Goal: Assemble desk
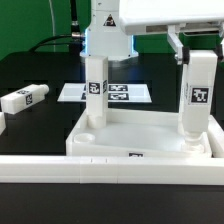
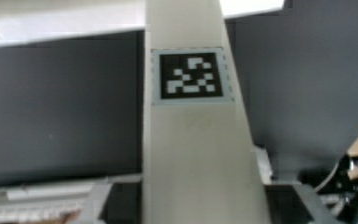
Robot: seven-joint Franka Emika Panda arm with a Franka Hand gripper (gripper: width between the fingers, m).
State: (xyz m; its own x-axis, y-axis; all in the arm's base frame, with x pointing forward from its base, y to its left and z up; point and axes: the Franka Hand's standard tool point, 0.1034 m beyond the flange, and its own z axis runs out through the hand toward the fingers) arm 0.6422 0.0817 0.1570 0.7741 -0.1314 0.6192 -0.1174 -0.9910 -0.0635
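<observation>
The white desk top (image 1: 78, 137) lies tray-like on the black table, low in the middle of the exterior view. One white leg (image 1: 95, 95) stands upright in its corner on the exterior view's left. My gripper (image 1: 198, 48) is shut on the top of a second tagged leg (image 1: 197, 98), which stands upright over the corner on the exterior view's right; I cannot tell how deep its foot sits. In the wrist view this leg (image 2: 194, 120) fills the middle, with my gripper (image 2: 197, 205) clamped around it and a dark finger pad (image 2: 130, 198) on either side. A third leg (image 1: 24, 98) lies loose at the exterior view's left.
The marker board (image 1: 122, 94) lies flat behind the desk top. A long white border rail (image 1: 100, 172) runs across the table just in front of the desk top. The robot's base (image 1: 105, 40) stands at the back.
</observation>
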